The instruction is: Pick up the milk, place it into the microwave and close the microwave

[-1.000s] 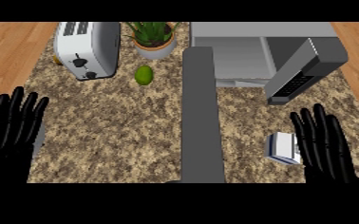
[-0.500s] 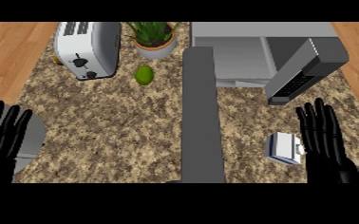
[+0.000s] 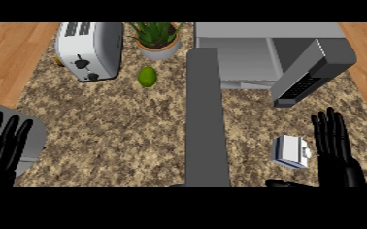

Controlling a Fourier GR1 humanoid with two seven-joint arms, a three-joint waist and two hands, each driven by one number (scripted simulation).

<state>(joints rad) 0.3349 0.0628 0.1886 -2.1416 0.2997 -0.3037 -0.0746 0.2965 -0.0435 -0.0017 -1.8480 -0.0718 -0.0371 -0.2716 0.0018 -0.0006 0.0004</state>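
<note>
We log the milk (image 3: 291,151) as a small white carton lying on the speckled counter (image 3: 122,126), near the lower right, below the microwave (image 3: 265,53) and well apart from it. Our right hand (image 3: 337,150) sits just beside the carton on its right, fingers straight and pointing up the view, thumb stretched out low toward the left under the carton; it holds nothing, and we cannot tell whether it touches the milk. Our left hand (image 3: 13,145) shows at the lower left edge, fingers straight and up, nothing in it. The microwave door (image 3: 312,73) stands swung open at the left, toward us; the cavity we can see holds nothing. The door, seen edge-on as a grey vertical bar (image 3: 206,121), divides the counter. Further left we note a green lime-like fruit (image 3: 147,76), a potted plant (image 3: 158,39) and a toaster (image 3: 90,48)
</note>
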